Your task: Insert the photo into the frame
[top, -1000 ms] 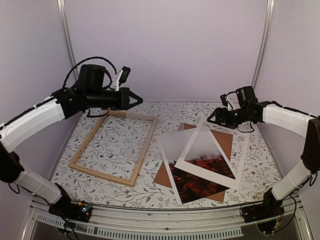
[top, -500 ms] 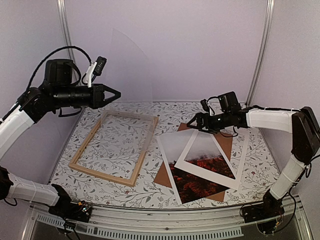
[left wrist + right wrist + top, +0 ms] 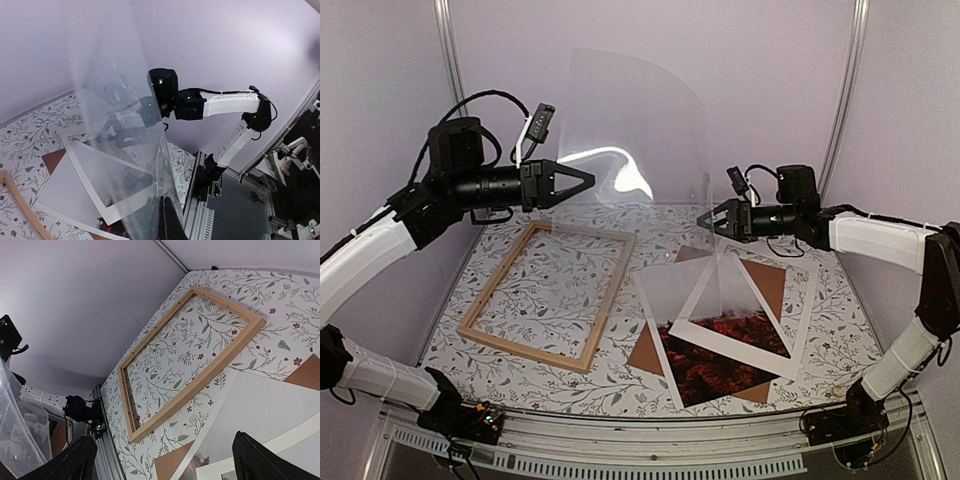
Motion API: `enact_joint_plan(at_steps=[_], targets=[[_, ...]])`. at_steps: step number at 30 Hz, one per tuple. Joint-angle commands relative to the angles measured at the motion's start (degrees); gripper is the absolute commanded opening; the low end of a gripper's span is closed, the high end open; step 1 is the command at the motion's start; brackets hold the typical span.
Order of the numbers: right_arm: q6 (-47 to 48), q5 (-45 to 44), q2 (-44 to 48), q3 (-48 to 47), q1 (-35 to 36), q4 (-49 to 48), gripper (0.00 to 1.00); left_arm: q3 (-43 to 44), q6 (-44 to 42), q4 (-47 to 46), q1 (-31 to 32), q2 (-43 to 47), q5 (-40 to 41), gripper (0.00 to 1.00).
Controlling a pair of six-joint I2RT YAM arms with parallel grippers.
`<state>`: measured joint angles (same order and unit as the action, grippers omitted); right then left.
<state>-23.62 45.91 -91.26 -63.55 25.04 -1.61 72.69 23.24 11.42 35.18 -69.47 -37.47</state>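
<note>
The left hand was clamped on the left edge of a clear sheet, holding it upright in the air above the bench. The right hand had its fingers spread wide and gripped nothing, just beside the sheet's right edge. The frame lay flat on the left. The photo lay to the right, under a white mat and over a brown backing board.

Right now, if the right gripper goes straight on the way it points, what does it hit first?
Probably the right edge of the clear sheet held up by the left gripper; depth is unclear.
</note>
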Motion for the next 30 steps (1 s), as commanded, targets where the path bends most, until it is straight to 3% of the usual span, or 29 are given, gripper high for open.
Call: enact_joint_plan(at_steps=[1,9,19,30], targets=[[-1.36,2.19,4.4,-1.35,-1.99,-3.05,0.99,-1.59,1.92,-7.56,-0.54,-0.6,-3.06,0.0],[-3.82,3.32,6.68,0.87,-9.91,-1.86,0.98,-2.59,1.62,-8.57,-0.53,0.99,-2.98,0.0],[-3.55,8.13,9.52,0.42,-10.21,-4.54,0.99,-2.97,2.79,-10.43,-0.55,-0.18,-4.17,0.0],[-5.01,12.49,6.44,-2.84,-8.59,-6.89,0.99,-5.1,6.59,-20.24,0.03,-2.62,-8.26,0.0]])
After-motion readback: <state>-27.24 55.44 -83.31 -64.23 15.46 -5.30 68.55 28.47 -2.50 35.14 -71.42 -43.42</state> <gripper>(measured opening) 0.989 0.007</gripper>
